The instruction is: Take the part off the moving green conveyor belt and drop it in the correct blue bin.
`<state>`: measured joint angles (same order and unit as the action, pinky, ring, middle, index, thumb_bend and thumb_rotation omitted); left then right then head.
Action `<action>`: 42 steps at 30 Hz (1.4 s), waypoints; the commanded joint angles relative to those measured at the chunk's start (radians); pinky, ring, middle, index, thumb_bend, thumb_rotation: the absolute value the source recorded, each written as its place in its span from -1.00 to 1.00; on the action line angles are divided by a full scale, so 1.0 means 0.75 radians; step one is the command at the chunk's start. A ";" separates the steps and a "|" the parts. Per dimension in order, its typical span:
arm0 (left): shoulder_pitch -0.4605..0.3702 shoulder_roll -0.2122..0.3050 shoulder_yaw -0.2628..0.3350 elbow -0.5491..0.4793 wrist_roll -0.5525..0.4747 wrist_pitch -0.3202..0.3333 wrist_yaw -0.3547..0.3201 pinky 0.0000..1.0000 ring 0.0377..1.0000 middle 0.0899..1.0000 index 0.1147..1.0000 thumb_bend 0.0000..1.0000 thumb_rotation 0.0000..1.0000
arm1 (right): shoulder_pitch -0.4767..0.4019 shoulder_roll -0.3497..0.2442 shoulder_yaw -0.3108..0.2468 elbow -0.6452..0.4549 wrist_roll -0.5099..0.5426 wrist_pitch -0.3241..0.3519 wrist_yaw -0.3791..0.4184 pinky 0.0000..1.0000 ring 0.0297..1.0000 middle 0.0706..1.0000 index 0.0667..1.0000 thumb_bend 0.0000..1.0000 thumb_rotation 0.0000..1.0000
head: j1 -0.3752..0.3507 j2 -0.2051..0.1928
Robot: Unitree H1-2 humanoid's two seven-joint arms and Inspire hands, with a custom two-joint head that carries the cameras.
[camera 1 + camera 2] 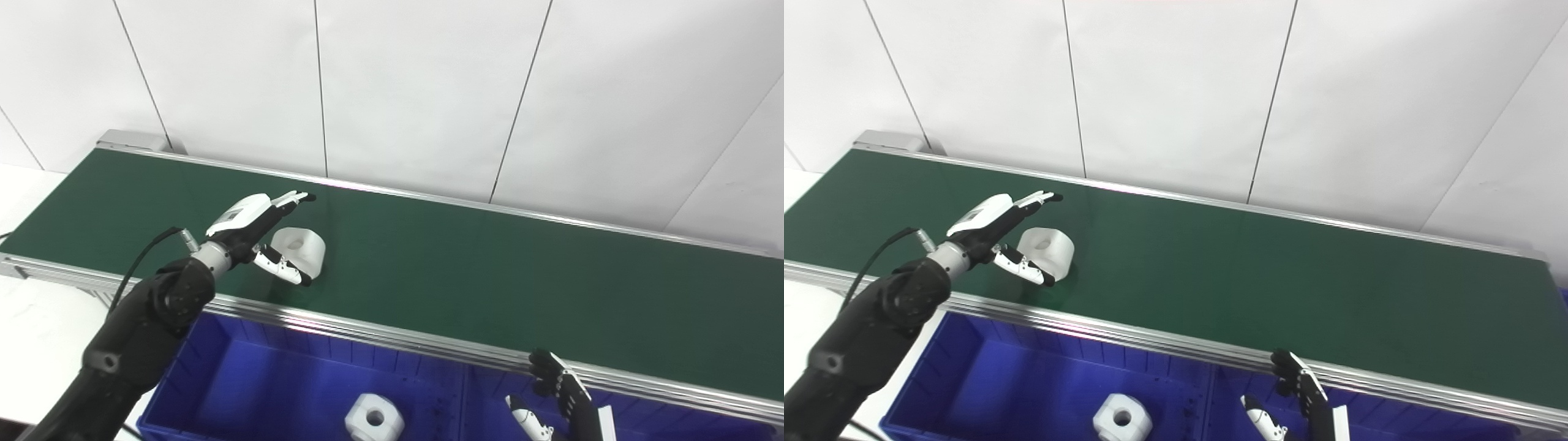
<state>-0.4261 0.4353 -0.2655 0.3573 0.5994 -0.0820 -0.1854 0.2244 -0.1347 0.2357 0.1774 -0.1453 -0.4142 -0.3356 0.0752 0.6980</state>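
Note:
A white rounded part (302,248) with a hole in it lies on the green conveyor belt (490,269), near its front edge at the left. My left hand (260,229) is open over the belt, fingers spread above the part and thumb in front of it, right beside it but not closed on it. My right hand (554,395) is open and empty, low at the bottom right, over the right blue bin (490,392). The part also shows in the right eye view (1048,249).
The left blue bin (245,367) in front of the belt holds a white blocky part with a hole (374,418). An aluminium rail (398,334) runs along the belt's front edge. A white panelled wall stands behind the belt.

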 commanded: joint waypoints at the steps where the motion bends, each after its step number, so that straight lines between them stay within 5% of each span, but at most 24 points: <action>1: -0.088 0.025 -0.009 0.006 0.066 -0.054 0.104 1.00 1.00 0.99 0.84 0.63 -0.62 | -0.023 -0.010 0.003 -0.015 -0.014 -0.074 -0.032 0.51 0.53 0.54 0.54 0.28 -0.17 | 0.003 0.000; 7: -0.129 0.002 -0.041 0.100 0.134 -0.081 0.219 1.00 1.00 1.00 0.81 0.61 -0.62 | -0.022 -0.009 0.006 -0.015 -0.002 -0.074 -0.029 0.52 0.54 0.54 0.55 0.30 -0.13 | 0.008 0.004; 10: -0.138 -0.027 -0.042 0.146 0.110 -0.127 0.261 0.90 0.89 0.86 0.73 0.54 -0.82 | -0.023 -0.011 0.007 -0.018 -0.001 -0.074 -0.026 0.53 0.55 0.55 0.55 0.32 -0.11 | 0.010 0.006; 15: -0.147 -0.104 -0.015 0.254 0.027 -0.287 0.386 0.25 0.34 0.35 0.31 0.24 -1.00 | -0.020 -0.007 0.002 -0.025 0.005 -0.074 -0.025 0.51 0.54 0.54 0.55 0.27 -0.17 | 0.004 0.014; 17: -0.152 -0.136 -0.005 0.291 -0.007 -0.344 0.413 0.16 0.24 0.26 0.23 0.17 -1.00 | -0.019 -0.006 0.001 -0.027 0.004 -0.074 -0.027 0.52 0.54 0.54 0.55 0.27 -0.17 | 0.001 0.017; 18: -0.155 -0.147 -0.004 0.304 -0.017 -0.360 0.419 0.03 -0.02 0.03 0.07 0.07 -1.00 | -0.019 -0.006 0.000 -0.028 0.003 -0.074 -0.028 0.50 0.53 0.53 0.54 0.26 -0.18 | 0.001 0.017; 22: -0.153 -0.192 -0.004 0.285 -0.051 -0.319 0.355 -0.12 -0.22 -0.13 -0.02 -0.01 -1.00 | -0.013 0.001 -0.008 -0.034 0.014 -0.074 -0.022 0.51 0.53 0.52 0.53 0.24 -0.22 | -0.001 0.021; 30: -0.119 -0.223 -0.001 0.256 -0.179 -0.271 0.185 -0.04 -0.18 -0.10 -0.09 0.00 -1.00 | -0.012 0.013 -0.013 -0.035 0.024 -0.074 -0.021 0.50 0.53 0.52 0.54 0.26 -0.18 | -0.003 0.032; 42: -0.062 -0.191 0.018 0.148 -0.223 -0.271 0.133 -0.06 -0.20 -0.12 -0.06 -0.01 -1.00 | -0.005 0.028 -0.022 -0.042 0.024 -0.074 -0.018 0.49 0.53 0.52 0.54 0.31 -0.14 | -0.019 0.044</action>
<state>-0.4560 0.2672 -0.2681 0.5055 0.4519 -0.2680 -0.0903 0.2246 -0.1181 0.2256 0.1756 -0.1272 -0.4144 -0.3469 0.0644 0.7286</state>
